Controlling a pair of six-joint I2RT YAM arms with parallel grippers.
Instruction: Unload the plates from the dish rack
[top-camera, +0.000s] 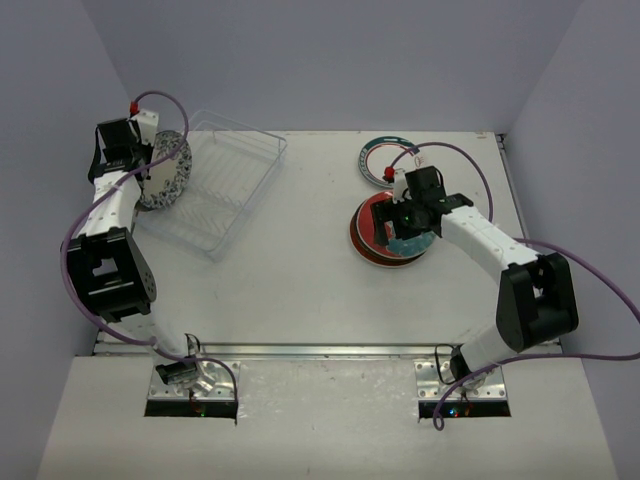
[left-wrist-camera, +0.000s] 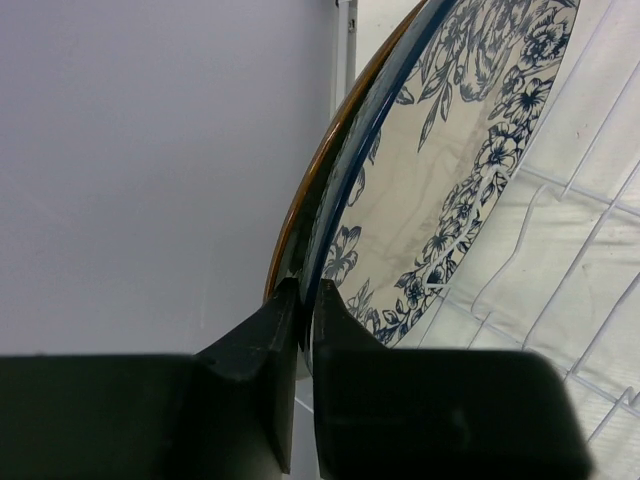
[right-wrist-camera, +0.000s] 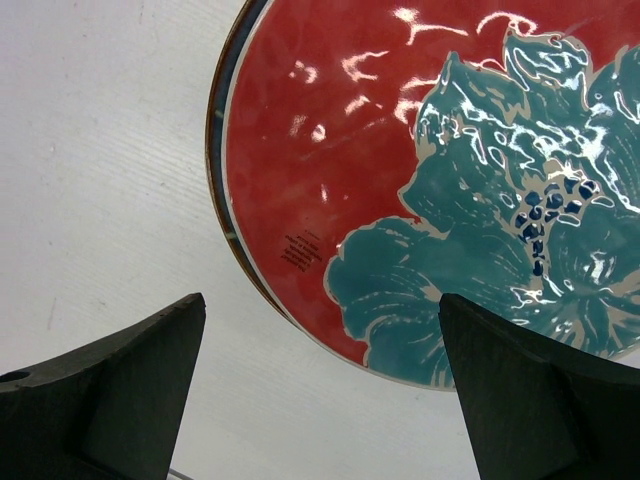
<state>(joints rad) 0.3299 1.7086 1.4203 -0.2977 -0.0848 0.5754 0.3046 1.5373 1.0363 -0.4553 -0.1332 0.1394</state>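
Your left jaws are clamped tight on the rim of a blue-and-white flowered plate (left-wrist-camera: 440, 200), one finger on each face, and that plate stands on edge at the left end of the clear dish rack (top-camera: 228, 190), up at the far left of the surface (top-camera: 300, 290) and close to the side wall. In the left wrist view you see the plate's dark blue rim running down into the pinch, with a brown edge just behind it; you cannot tell from here whether that edge belongs to the same plate. The rack's ribbed floor shows to the right of the plate. Over on your right side the right jaws stand wide apart and grip nothing, hanging above a stack of plates (top-camera: 372, 240) lying flat on the right half of the surface. On top of the stack is a red plate (right-wrist-camera: 330, 170) with a big teal flower, face up between the two spread fingers, and a darker rim peeps out from under its left edge. Beyond the stack, toward the far edge, a white plate with a teal and red ring (top-camera: 378, 152) lies flat on its own
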